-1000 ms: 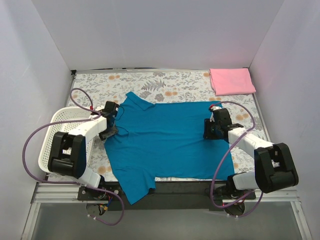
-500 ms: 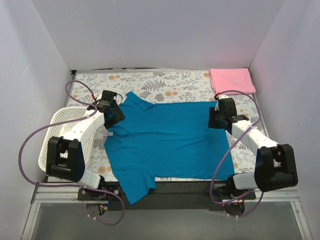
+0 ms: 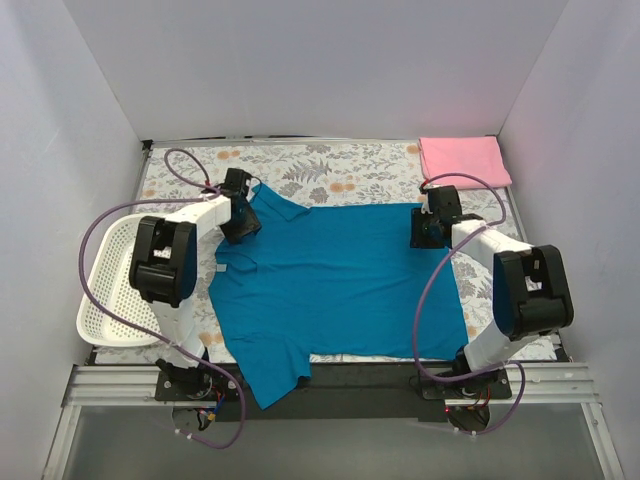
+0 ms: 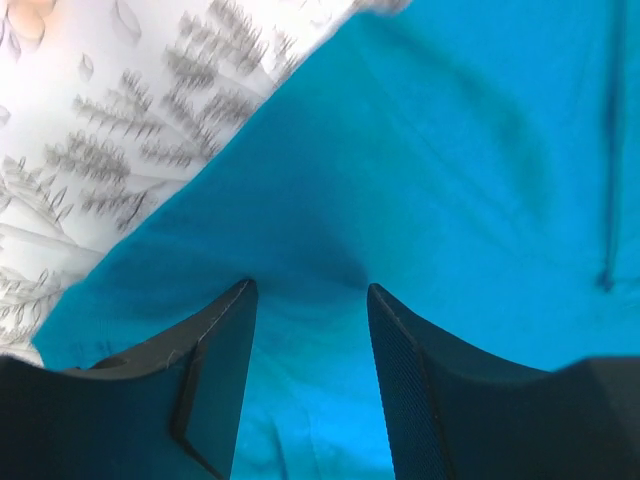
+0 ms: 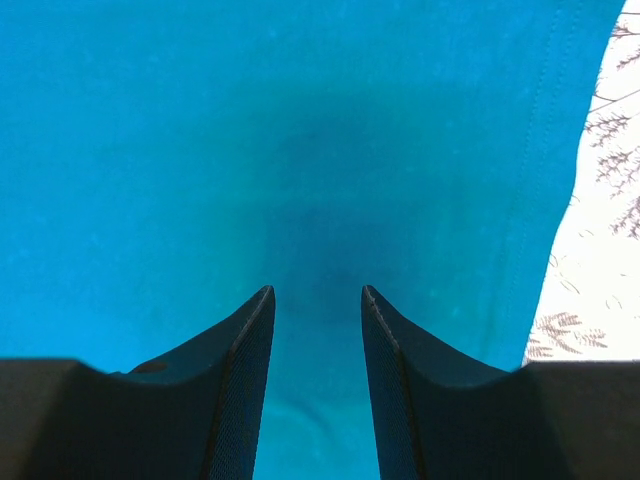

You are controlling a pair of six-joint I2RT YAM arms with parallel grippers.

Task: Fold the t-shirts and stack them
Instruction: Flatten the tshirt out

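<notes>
The teal-blue t-shirt (image 3: 335, 275) lies spread flat on the floral table, neck to the left, hem to the right. My left gripper (image 3: 240, 220) is partly open, tips down on the shirt's far shoulder by the sleeve; its wrist view shows teal cloth (image 4: 420, 150) between and under the fingers (image 4: 215, 370). My right gripper (image 3: 422, 230) is partly open on the shirt's far hem corner; its wrist view shows flat teal cloth (image 5: 300, 130) and the hem edge at right. The light pink t-shirt (image 3: 463, 161) lies folded at the far right corner.
A white lattice basket (image 3: 108, 290) stands at the left table edge beside the left arm. The floral tablecloth (image 3: 340, 170) shows beyond the shirt. White walls close in the back and both sides. The shirt's near sleeve hangs over the front edge (image 3: 275, 385).
Both grippers have moved away from me, toward the shirt's far edge. The shirt has not visibly shifted.
</notes>
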